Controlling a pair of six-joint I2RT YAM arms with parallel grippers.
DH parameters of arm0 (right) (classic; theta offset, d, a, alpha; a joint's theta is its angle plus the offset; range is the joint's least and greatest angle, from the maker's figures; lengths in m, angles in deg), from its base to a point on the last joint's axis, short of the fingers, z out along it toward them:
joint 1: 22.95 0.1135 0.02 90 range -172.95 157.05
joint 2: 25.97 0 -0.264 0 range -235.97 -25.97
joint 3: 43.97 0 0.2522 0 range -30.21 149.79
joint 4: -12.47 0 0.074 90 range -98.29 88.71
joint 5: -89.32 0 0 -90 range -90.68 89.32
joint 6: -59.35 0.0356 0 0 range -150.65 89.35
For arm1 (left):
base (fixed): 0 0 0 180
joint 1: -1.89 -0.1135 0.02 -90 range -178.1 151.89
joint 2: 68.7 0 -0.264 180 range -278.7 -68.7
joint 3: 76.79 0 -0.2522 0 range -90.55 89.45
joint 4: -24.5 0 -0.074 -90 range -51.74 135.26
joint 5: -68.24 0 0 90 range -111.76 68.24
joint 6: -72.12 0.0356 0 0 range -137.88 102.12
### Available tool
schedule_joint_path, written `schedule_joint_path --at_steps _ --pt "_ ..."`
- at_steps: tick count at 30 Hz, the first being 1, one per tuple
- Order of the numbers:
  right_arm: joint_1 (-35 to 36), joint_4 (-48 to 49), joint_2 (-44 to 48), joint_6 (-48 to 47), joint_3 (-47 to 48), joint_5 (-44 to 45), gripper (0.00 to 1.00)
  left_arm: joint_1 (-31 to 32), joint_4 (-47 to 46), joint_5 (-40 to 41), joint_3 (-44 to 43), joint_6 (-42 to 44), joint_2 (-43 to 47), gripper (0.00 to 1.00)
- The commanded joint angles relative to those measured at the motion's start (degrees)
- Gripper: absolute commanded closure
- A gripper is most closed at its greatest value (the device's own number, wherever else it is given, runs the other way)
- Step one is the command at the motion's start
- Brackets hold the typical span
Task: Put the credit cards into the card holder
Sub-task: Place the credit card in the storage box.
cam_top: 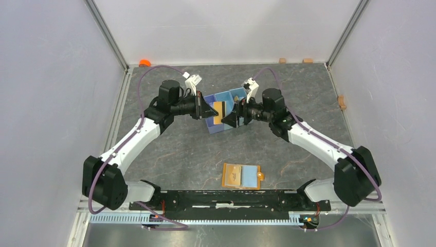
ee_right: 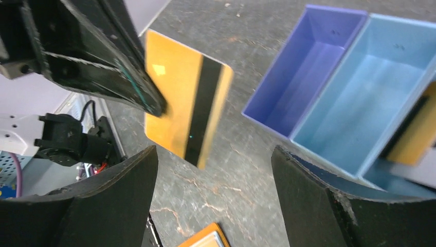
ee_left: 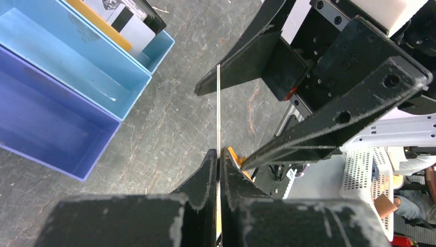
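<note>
Step in hand: a gold card (ee_right: 175, 103) with a black stripe hangs upright in mid-air beside the blue tray (ee_right: 308, 67). It looks like a hand-over between the two arms, with the left arm now the carrier.
Left pincer (ee_left: 218, 170): clamped tight on one edge of the gold card.
Right pincer (ee_right: 213, 152): spread wide with a finger on either side of the card, touching nothing.
Card holder (cam_top: 241, 176): lies open and flat on the table (cam_top: 195, 149) near the arm bases, well apart from the card.
Next move: probably closing the right pincer on the card and then letting go with the left.
Count: one card in hand, one holder and one three-compartment tray. Spare cards (ee_left: 126, 28) stand in the tray's end compartment; gold, pale and black ones are visible, but the total is unclear.
</note>
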Motion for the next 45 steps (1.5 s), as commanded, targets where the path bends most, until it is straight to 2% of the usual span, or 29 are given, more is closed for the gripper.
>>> schedule_joint_path --at_steps 1,3,5,8,9,11,15,18,22,26,35,39,42,45 --pt "-0.04 9.14 -3.37 0.90 6.18 -9.16 0.16 -0.83 -3.50 -5.27 -3.32 -1.59 -2.20 0.98" --pt "-0.52 10.00 -5.15 1.57 7.55 -10.39 0.23 -1.47 -4.55 -6.85 -3.40 -1.86 -2.98 0.98" --pt "-1.37 10.05 -6.89 2.35 8.75 -10.64 0.39 -1.93 -6.24 -8.53 -2.97 -2.60 -3.37 0.98" --pt "-3.22 11.74 -9.31 4.79 9.05 -12.21 0.73 -3.03 -8.38 -9.89 -2.10 -3.39 -3.27 0.98" --pt "-3.93 12.71 -9.82 6.00 8.61 -12.71 0.84 -3.40 -8.90 -10.28 -1.81 -3.47 -3.21 0.95" --pt "-4.99 15.65 -10.39 7.90 7.71 -13.45 1.00 -4.20 -9.22 -10.73 -1.31 -3.95 -3.27 0.90" --pt "-6.17 18.34 -11.50 9.29 7.49 -14.44 1.00 -5.54 -13.16 -12.52 -0.19 -5.83 -4.26 0.84" --pt "-6.65 18.50 -12.40 9.21 8.15 -14.22 1.00 -6.22 -14.77 -13.33 -0.10 -7.00 -5.24 0.85" --pt "-8.27 17.94 -13.30 8.83 8.30 -12.55 1.00 -8.05 -15.41 -13.41 0.14 -7.78 -6.11 0.91" --pt "-9.22 18.68 -14.52 8.80 8.17 -12.80 1.00 -8.56 -17.38 -14.86 0.47 -9.22 -6.91 0.89" --pt "-11.74 17.90 -17.61 6.96 8.79 -12.09 1.00 -9.53 -17.39 -14.85 0.21 -8.73 -8.64 0.91" --pt "-12.27 17.07 -19.85 5.36 9.90 -11.45 1.00 -9.58 -17.39 -14.40 -0.48 -8.23 -10.48 0.97" --pt "-12.98 16.98 -21.58 4.75 10.68 -11.49 1.00 -9.62 -16.56 -13.79 -1.19 -7.04 -11.79 0.98" --pt "-13.44 16.58 -23.46 3.99 11.80 -10.91 1.00 -9.62 -11.60 -11.28 -3.02 -3.78 -12.88 0.98"
